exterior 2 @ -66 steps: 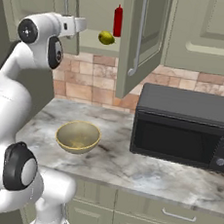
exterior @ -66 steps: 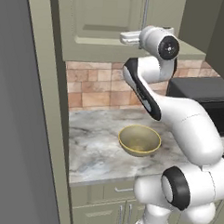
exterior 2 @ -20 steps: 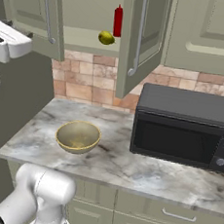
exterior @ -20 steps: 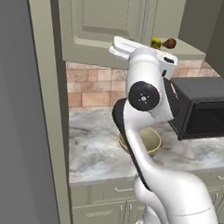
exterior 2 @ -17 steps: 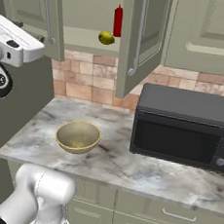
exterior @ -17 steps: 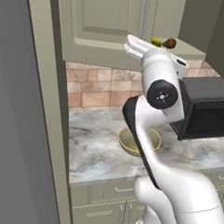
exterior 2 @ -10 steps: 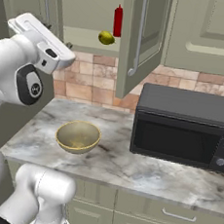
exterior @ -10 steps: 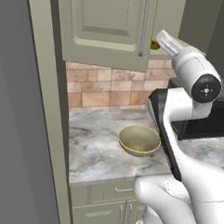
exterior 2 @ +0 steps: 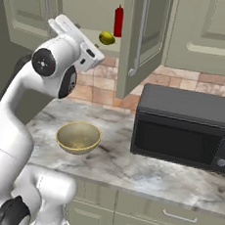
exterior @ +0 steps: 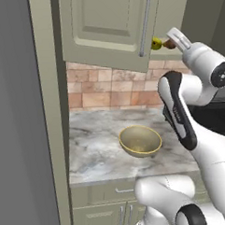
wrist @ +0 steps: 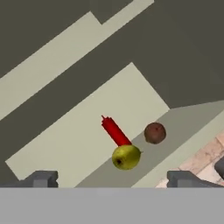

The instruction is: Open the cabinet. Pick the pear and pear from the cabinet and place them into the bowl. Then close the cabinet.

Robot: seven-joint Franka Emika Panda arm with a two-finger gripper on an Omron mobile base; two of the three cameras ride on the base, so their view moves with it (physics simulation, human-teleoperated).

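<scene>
The sage-green cabinet stands with both doors swung open. On its shelf lie two pears, one yellow-green and one brown. Behind the yellow-green one stands a red squeeze bottle. My gripper is open and holds nothing. It hangs in front of the shelf, a little above its edge, pointing at the pears, a short way off them. The golden-tan bowl, bowl, sits on the counter below, with nothing in it.
A black microwave stands on the marble counter right of the bowl. The right cabinet door with its long bar handle juts out beside my hand. A tall grey panel closes off the left side.
The arm has swung round from the left toward the open cabinet, and the hand now points at the shelf. The pears, bottle and bowl have not moved.
</scene>
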